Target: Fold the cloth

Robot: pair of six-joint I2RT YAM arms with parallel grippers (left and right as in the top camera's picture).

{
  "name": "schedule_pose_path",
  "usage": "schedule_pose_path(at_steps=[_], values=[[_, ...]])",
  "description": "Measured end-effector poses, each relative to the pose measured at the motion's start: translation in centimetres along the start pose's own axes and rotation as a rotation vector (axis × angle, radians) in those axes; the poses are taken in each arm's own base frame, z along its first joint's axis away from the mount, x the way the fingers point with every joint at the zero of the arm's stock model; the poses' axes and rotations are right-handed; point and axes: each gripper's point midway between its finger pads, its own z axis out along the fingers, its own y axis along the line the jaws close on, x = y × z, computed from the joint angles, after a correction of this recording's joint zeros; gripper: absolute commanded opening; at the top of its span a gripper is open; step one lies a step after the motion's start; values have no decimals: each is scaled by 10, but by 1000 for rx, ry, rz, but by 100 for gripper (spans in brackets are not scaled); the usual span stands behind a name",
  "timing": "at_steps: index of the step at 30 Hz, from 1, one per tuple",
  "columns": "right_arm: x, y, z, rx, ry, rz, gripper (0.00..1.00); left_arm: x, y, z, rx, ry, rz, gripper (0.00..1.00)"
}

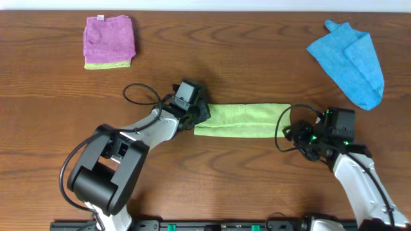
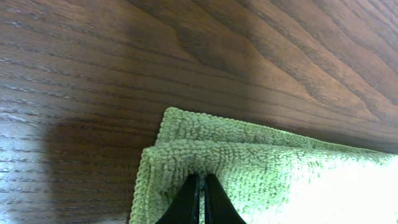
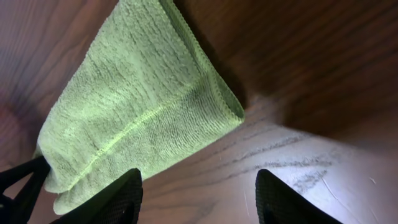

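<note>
Lying as a long folded strip mid-way across the dark wood-grain worktop [image 1: 257,58]: light yellow-green terry microfibre cloth [image 1: 243,120], at least two layers. Step judged: lengthwise fold made, crosswise fold not yet done. At the strip's left end the left tool [image 1: 200,115] is closed, tips down on the pile. Just beside the right end the right tool [image 1: 290,131] is open and empty. Next move likely calls for a firm pinch on one end, carried over to meet the other, edges square. Left wrist view shows offset stacked edges, but not whether pile is caught. Right wrist view shows fingers [image 3: 124,193] clear of the cloth. Overhead shows neither.
</note>
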Motion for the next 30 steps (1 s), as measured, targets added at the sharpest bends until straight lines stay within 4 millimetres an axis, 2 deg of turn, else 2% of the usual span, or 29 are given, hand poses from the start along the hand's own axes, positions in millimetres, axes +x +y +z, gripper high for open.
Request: schedule_pose_path(at_steps=[19, 30], values=[[-14, -4, 36, -5, 4, 61, 58, 3, 2, 5, -15, 10, 8, 6], [-28, 15, 51, -110, -6, 54, 55, 3, 2, 5, -12, 13, 8, 6]])
